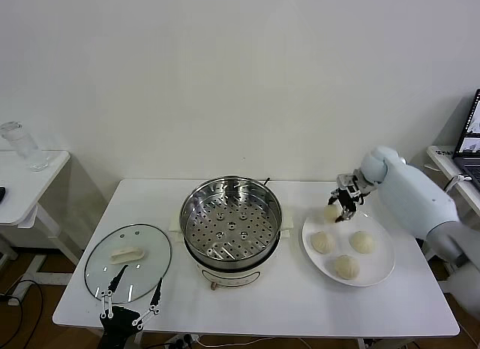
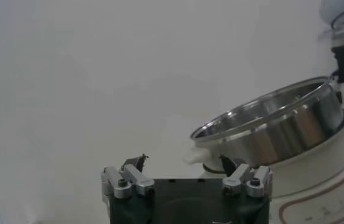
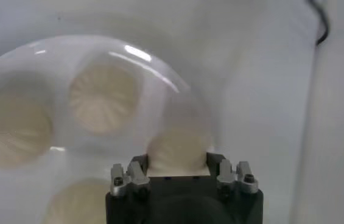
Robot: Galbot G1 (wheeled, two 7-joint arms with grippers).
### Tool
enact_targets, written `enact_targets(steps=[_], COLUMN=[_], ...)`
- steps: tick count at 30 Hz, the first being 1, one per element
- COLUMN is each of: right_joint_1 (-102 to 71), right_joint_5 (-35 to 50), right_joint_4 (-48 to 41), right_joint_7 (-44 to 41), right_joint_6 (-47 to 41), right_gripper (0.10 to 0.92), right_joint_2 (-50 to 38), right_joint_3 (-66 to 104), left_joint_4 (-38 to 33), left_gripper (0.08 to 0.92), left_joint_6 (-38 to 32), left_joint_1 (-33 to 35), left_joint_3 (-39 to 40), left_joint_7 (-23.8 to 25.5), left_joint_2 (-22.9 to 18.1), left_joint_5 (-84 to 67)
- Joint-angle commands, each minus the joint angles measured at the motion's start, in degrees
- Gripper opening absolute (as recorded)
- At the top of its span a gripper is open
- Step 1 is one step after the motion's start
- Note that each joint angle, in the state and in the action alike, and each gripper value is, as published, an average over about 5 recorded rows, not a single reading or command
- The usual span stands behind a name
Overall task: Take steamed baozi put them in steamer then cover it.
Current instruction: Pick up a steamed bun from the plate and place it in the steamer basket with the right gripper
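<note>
Left gripper [image 1: 129, 299] jaws spread wide by the clear glass lid [image 1: 127, 261], its oblong white handle [image 1: 126, 254] lying crosswise; right gripper [image 1: 343, 207] clasps one cream-white pleated bun [image 1: 332, 212] at the white plate [image 1: 379, 272] holding three more; the shiny steel steamer pot [image 1: 231, 214] holds only its perforated tray.

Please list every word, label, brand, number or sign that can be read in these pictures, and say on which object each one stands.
No text can be read.
The steamer has faint red lines and small marks on its white base: too blurred to read.
The laptop screen at the right edge: too small to read.
</note>
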Motion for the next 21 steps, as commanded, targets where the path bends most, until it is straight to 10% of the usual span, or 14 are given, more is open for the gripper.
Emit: enact_targets(steps=[1,21], right_joint_1=[15.1,21.6], right_joint_5=[9.5,2.3], right_joint_4=[16.3,22.6], right_joint_7=[0.9,-0.2], right_joint_6=[13.2,22.3], right_gripper=[0.687,0.681], right_joint_2=[-2.4,14.1], right_joint_3=[-13.4,-21.6], left_joint_4=[0.0,0.2], left_gripper=[0.823,0.823], left_joint_6=[0.1,-0.1], left_joint_1=[-0.1,-1.7], left_joint_3=[0.2,0.9], left_joint_7=[0.0,1.0], left_joint_2=[0.0,-0.1], left_joint_5=[-0.1,-1.9])
